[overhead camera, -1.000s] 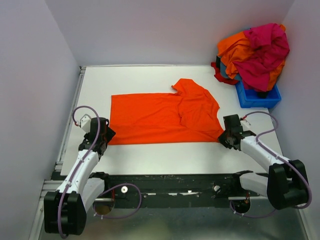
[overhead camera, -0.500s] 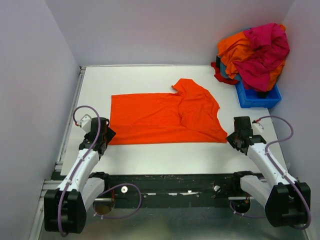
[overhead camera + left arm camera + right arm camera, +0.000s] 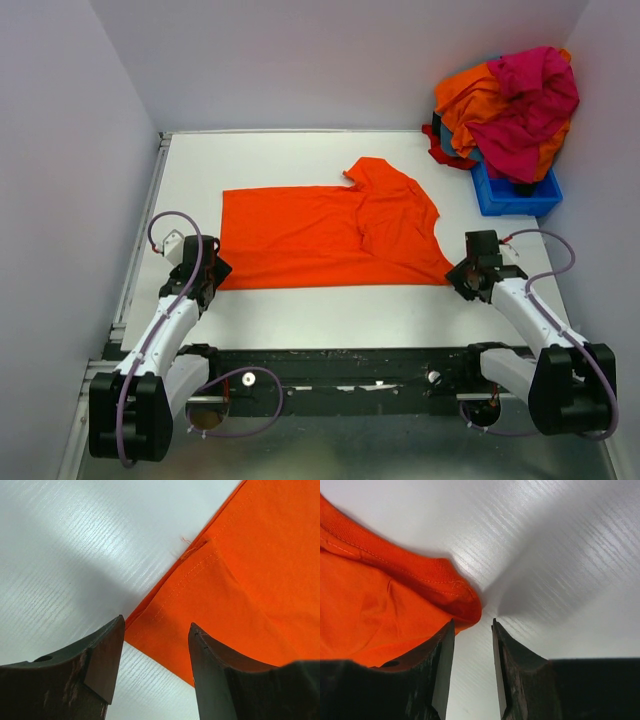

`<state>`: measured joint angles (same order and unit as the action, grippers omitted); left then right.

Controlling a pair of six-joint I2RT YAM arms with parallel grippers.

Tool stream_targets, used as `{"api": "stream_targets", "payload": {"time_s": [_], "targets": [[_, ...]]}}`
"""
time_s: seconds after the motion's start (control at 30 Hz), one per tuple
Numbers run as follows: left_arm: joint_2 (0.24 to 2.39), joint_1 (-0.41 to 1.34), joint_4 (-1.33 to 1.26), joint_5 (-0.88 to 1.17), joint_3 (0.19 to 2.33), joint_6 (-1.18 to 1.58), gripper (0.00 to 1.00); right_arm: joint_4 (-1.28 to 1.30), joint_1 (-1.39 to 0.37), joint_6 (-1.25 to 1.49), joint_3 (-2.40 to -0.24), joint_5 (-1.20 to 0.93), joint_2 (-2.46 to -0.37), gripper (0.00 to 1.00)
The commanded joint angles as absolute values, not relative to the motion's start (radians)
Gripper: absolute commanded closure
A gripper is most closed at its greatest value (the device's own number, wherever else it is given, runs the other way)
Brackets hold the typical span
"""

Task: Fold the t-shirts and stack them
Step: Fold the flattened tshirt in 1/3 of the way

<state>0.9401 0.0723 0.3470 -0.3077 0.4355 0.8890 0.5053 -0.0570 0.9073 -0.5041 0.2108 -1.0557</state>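
Note:
One bright orange t-shirt [image 3: 330, 235] lies folded in half lengthwise on the white table [image 3: 300, 160], one sleeve sticking out at the back. My left gripper [image 3: 208, 272] sits low at the shirt's near-left corner. In the left wrist view it [image 3: 156, 630] is open, with the hemmed corner [image 3: 200, 590] just beyond its fingertips. My right gripper [image 3: 463, 275] is at the shirt's near-right corner. In the right wrist view it [image 3: 472, 625] is open, with the shirt's corner at the mouth of the narrow gap. The shirt's rolled edge [image 3: 445, 587] lies beside the left fingertip.
A blue plastic bin [image 3: 505, 198] stands at the back right, heaped with more orange, magenta and red t-shirts [image 3: 515, 95]. Grey walls close in the table on the left, back and right. The arms' dark base rail [image 3: 340, 365] runs along the near edge.
The right gripper pulled away to the right of the shirt's corner, then came partway back towards it, and its jaws have opened. The left arm and the shirt have hardly moved.

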Motion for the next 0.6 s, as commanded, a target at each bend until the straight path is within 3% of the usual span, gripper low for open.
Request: {"api": "stream_targets", "payload": {"time_s": [0.0, 0.27, 0.4, 0.57], "targets": [[0.940, 0.074, 0.367, -0.314, 0.456, 0.897, 0.35, 0.472, -0.054, 0.931, -0.520, 0.235, -1.095, 0.58], [0.951, 0.074, 0.367, -0.318, 0.457, 0.902, 0.36, 0.426, -0.052, 0.962, -0.520, 0.236, -1.190, 0.68], [0.960, 0.074, 0.371, -0.318, 0.463, 0.900, 0.36, 0.457, -0.046, 0.980, -0.522, 0.261, -1.172, 0.99], [0.963, 0.074, 0.374, -0.316, 0.459, 0.907, 0.39, 0.514, -0.017, 0.977, -0.508, 0.307, -1.054, 0.99]]}}
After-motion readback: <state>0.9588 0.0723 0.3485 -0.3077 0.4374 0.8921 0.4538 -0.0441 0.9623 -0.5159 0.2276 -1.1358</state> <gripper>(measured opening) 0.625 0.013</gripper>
